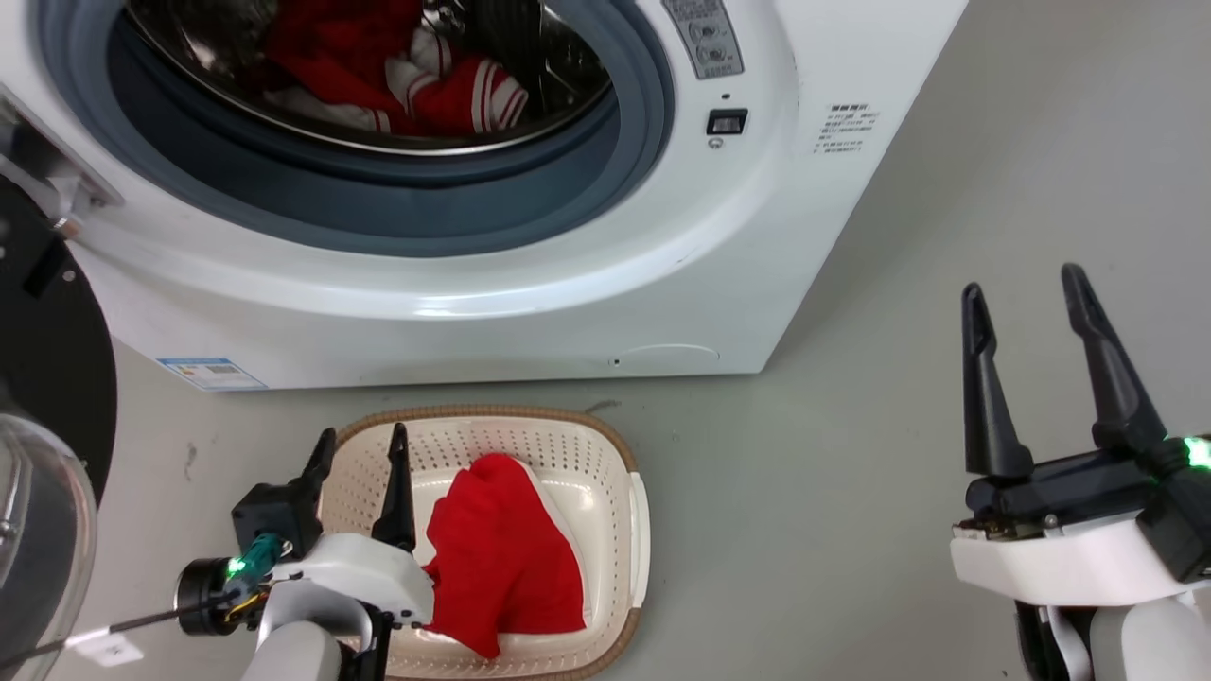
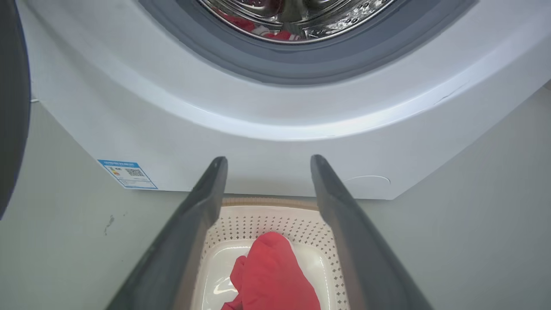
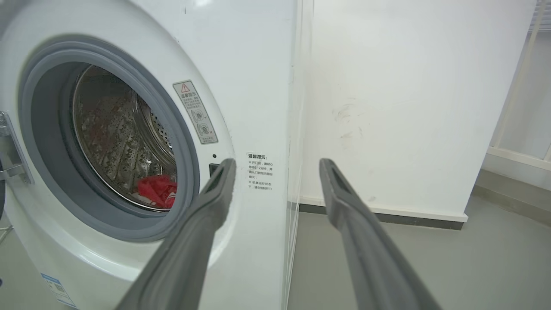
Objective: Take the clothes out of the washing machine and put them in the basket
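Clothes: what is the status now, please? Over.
Left gripper open above basket. Right gripper open, empty. Plain red garment in basket, striped garment inside washing machine. Opening unblocked.

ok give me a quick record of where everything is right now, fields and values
machine: door open
in drum: striped garment
basket: on floor in front of machine
in basket: red garment
left gripper: open, empty, over basket's left side
right gripper: open, empty, over floor right of machine
left to do: striped garment into basket
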Controlling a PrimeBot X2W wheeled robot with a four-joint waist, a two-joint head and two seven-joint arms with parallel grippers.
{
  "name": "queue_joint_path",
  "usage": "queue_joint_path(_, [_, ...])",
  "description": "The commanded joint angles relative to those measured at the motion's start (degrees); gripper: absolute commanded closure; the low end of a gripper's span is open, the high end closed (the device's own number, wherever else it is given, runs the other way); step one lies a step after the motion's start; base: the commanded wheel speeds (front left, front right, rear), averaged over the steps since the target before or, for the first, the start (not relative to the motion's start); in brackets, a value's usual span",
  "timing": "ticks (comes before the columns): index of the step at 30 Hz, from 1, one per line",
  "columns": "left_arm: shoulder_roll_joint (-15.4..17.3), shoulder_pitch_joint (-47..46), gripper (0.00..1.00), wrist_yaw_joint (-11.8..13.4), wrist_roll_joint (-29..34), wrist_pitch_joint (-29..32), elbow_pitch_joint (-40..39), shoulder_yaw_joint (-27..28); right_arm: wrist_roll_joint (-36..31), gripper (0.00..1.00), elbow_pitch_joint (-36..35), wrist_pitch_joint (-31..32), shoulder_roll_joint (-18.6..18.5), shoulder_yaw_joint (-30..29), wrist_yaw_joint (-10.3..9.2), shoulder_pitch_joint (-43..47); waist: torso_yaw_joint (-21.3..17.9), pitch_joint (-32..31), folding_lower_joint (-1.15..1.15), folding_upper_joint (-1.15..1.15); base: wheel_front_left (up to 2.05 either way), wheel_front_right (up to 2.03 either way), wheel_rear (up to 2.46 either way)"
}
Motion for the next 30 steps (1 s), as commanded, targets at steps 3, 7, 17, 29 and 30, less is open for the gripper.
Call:
queue_joint_path(3, [-1.5,3.0,0.00,0.3,2.7,-0.2,-4.8,3.6,0.2,0.00,0.2,-0.1,0.1,0.3,-0.04,1.4,0.1,-2.5,0.01,0.00,0.00,0.00,0.00])
queue_joint_path(7, [-2.8,5.1,0.00,-0.3,5.7,-0.2,-9.3,6.5,0.6,0.00,0.4,-0.1,0.1,0.4,-0.04,2.1,-0.1,-3.9,0.01,0.00,0.00,0.00,0.00])
queue_joint_path(17, [-2.1,-5.2,0.00,-3.7,9.7,-0.2,-6.6,9.6,1.2,0.00,-0.2,-0.1,0.1,1.2,-0.04,0.7,-1.4,-2.2,0.01,0.00,0.00,0.00,0.00])
queue_joint_path(29, [3.2,-32.6,0.00,-6.0,12.9,3.4,12.0,6.7,2.0,0.00,-1.3,-0.1,0.1,1.8,-0.04,-4.1,-5.1,7.2,0.01,0.00,0.00,0.00,0.00])
queue_joint_path(30, [3.6,-35.1,0.00,-6.2,13.2,4.0,13.6,6.2,2.1,0.00,-1.4,-0.1,0.1,1.7,-0.04,-4.7,-5.5,8.2,0.01,0.00,0.00,0.00,0.00])
